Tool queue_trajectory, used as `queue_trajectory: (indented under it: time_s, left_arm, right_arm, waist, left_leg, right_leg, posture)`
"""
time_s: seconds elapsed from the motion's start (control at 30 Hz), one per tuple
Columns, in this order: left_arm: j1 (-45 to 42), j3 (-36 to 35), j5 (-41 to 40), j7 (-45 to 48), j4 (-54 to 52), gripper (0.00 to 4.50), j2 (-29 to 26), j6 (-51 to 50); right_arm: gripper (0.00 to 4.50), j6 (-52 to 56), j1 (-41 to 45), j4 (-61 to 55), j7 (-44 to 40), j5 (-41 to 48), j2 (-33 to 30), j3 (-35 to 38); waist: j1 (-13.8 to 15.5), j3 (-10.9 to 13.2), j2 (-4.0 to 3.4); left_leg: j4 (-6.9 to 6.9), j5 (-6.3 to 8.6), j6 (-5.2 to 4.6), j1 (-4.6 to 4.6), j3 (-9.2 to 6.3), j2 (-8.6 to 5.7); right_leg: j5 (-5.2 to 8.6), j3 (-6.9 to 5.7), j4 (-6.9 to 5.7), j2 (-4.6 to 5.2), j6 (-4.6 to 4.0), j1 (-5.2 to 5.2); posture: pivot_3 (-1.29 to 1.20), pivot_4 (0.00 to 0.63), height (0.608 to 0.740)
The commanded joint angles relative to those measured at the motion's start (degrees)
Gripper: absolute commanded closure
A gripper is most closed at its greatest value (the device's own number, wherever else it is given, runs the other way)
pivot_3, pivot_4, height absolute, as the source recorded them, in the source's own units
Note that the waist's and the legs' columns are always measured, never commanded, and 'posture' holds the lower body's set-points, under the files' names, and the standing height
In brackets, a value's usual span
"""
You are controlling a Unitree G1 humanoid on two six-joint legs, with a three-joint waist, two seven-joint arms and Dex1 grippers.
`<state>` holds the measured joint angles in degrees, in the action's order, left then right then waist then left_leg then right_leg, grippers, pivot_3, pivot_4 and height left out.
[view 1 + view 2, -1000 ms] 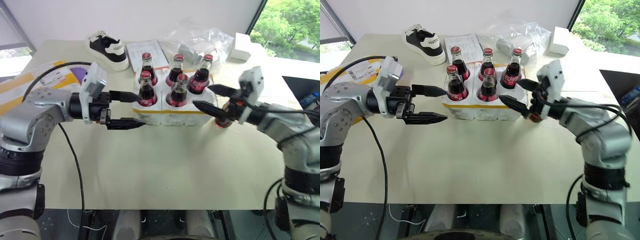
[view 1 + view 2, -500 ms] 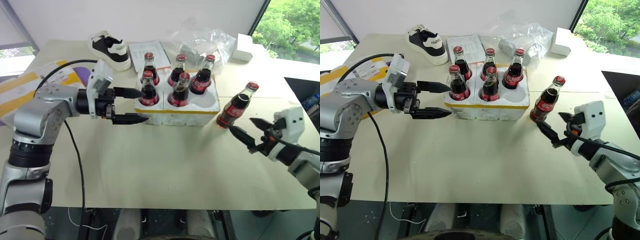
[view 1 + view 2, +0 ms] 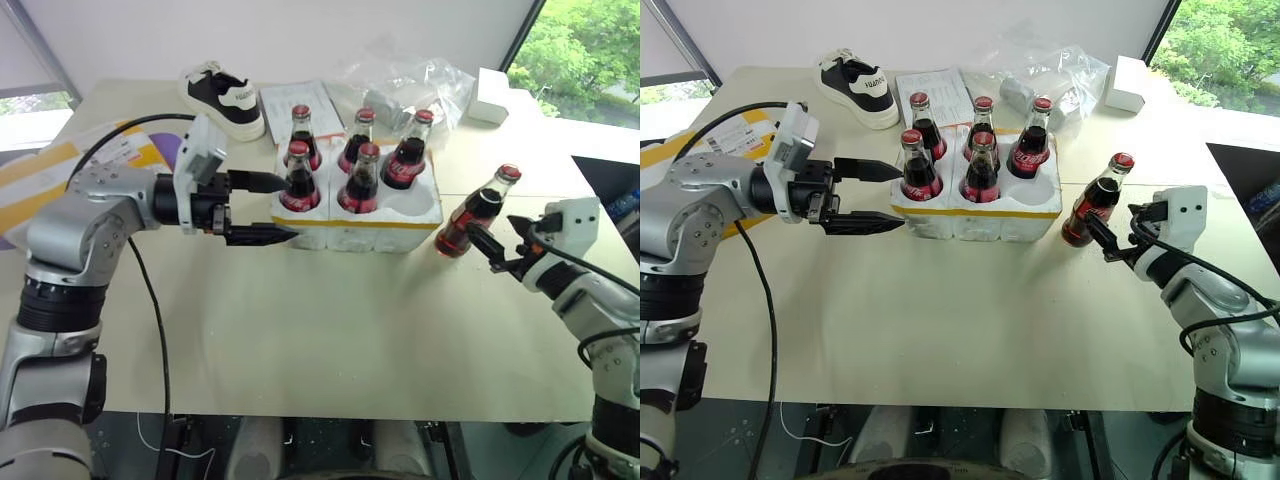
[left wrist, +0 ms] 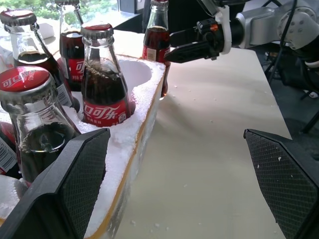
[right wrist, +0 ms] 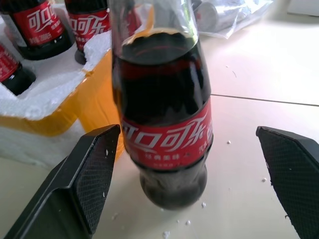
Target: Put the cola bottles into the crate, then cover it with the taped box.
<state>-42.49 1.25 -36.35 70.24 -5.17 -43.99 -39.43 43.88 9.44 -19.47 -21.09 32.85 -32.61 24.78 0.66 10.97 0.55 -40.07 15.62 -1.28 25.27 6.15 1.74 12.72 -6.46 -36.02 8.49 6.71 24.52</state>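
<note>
Since a second ago, our right gripper [image 3: 1118, 238] has drawn back from the right end of the crate [image 3: 980, 215] to the table's right side, uncovering the loose cola bottle [image 3: 1095, 203]; our left gripper [image 3: 880, 196] has kept its place at the crate's left end.

We see five cola bottles standing in the crate's wells: three in the far row [image 3: 982, 122] and two in the near row [image 3: 917, 170]. The near right well [image 3: 410, 201] is vacant. The sixth bottle stands on the table [image 3: 940, 320] just beside the crate's right end, its red cap tilted away from the crate.

Our right gripper sits just to the right of that bottle with its fingers spread wide. In the right wrist view the bottle [image 5: 164, 109] stands between the two finger pads [image 5: 79, 179] without touching either.

Our left gripper is likewise released. Its far finger reaches toward the near left bottle and its near finger lies along the crate's front left corner; we cannot tell whether either touches. It holds nothing.

Beyond the crate lie a black and white shoe [image 3: 852, 88], a sheet of paper [image 3: 936, 90], a crumpled clear plastic bag [image 3: 1055, 75] and a small white box [image 3: 1124, 83]. The taped box [image 3: 40, 175] shows at the table's left edge.
</note>
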Motion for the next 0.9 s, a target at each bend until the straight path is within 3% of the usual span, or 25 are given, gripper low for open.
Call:
queue_trajectory:
  time_s: [0.03, 0.4, 0.53, 0.67, 0.9]
  left_arm:
    - [-1.12, -1.64, -0.1, -0.41, -1.99, 0.0, -1.02, 0.17]
    - [-0.85, -2.07, -0.42, -0.6, -2.56, 0.0, -1.84, -0.11]
    - [-0.78, -1.96, -0.43, -0.83, -2.82, 0.0, -1.73, -0.22]
    - [-0.57, -2.09, -0.51, -0.94, -2.87, 0.0, -1.77, -0.27]
    - [-0.09, -2.29, -0.65, -1.43, -3.24, 0.0, -1.61, -0.35]
  right_arm:
    - [0.03, -3.48, 2.19, 3.06, -0.56, -1.24, 0.31, -0.88]
    - [0.03, -8.78, 8.69, 13.41, -1.53, -2.77, 3.63, -4.9]
    - [1.71, -9.35, 8.73, 12.74, -2.76, -2.33, 3.62, -5.2]
    - [1.67, -9.77, 9.28, 10.41, -3.76, -1.88, 1.46, -3.57]
    - [1.67, -7.82, 21.34, 9.44, -4.95, 3.06, -3.43, -1.02]
  waist:
    - [-0.02, 0.0, 0.0]
    - [-0.06, 0.0, 0.0]
    - [-0.07, 0.0, 0.0]
    - [-0.14, 0.02, -0.04]
    - [-0.52, 0.18, -0.3]
  left_leg:
    - [0.0, 0.0, 0.0, 0.0, 0.0, 0.0]
    - [0.0, -0.01, 0.01, 0.0, 0.02, 0.0]
    - [0.0, -0.01, 0.02, 0.0, 0.04, 0.0]
    - [0.0, -0.01, 0.02, 0.0, 0.03, 0.0]
    - [0.0, -0.02, 0.02, 0.02, 0.06, 0.0]
  right_leg:
    - [0.0, 0.0, 0.0, 0.0, 0.0, 0.0]
    - [0.0, 0.0, -0.01, 0.0, 0.0, 0.0]
    - [0.0, 0.0, -0.01, 0.0, 0.0, 0.0]
    - [0.0, 0.0, -0.01, -0.01, 0.0, 0.01]
    - [0.0, 0.02, -0.03, 0.01, 0.0, 0.07]
  posture:
    - [0.0, 0.15, 0.74]
    - [0.0, 0.15, 0.74]
    - [0.0, 0.15, 0.74]
    - [0.0, 0.15, 0.74]
    - [0.0, 0.15, 0.74]
